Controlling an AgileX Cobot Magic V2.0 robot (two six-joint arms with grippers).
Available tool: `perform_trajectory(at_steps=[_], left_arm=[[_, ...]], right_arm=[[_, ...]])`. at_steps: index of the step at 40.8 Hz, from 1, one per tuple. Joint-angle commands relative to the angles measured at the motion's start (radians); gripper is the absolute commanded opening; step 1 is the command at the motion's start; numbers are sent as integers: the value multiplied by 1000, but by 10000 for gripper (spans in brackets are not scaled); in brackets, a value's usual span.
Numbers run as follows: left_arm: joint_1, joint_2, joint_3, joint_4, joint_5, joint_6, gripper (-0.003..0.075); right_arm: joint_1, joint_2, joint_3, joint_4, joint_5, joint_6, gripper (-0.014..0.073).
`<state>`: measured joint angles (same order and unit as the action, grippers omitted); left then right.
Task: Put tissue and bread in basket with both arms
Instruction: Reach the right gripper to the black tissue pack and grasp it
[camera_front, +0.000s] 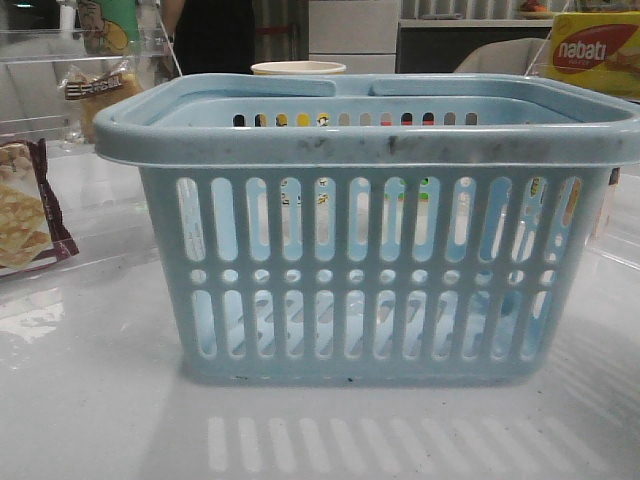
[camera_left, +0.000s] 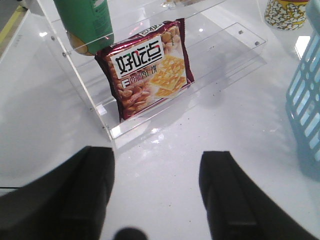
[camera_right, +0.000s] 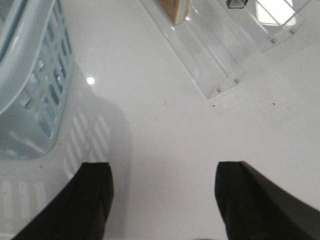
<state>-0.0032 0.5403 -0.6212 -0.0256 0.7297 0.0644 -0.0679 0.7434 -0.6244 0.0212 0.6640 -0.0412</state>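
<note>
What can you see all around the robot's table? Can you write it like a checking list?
Surface: white glossy table, bare in front of the basket.
Job's things: blue basket upright at centre; bread in clear wrapper behind the basket's left corner; tissue not seen.
Clutter: cracker packet leaning in a clear plastic rack; green bottle; yellow box; cup behind the basket.
Grippers: left end effector open, empty; right end effector open, empty.
Cables: nothing seen.
Surroundings: cabinets behind, dim.
</note>
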Motion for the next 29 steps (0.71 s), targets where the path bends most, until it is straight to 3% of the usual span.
perform_trajectory(at_steps=[1, 13, 29], left_arm=[[-8, 10, -30, -10, -71, -11, 430], [-8, 10, -30, -10, -71, -11, 350], [-8, 10, -30, -10, -71, -11, 251]], right_arm=[[-48, 90, -93, -14, -94, 9, 551], [-155, 426, -380, -13, -93, 12, 551], [-162, 800, -671, 7, -106, 12, 551]])
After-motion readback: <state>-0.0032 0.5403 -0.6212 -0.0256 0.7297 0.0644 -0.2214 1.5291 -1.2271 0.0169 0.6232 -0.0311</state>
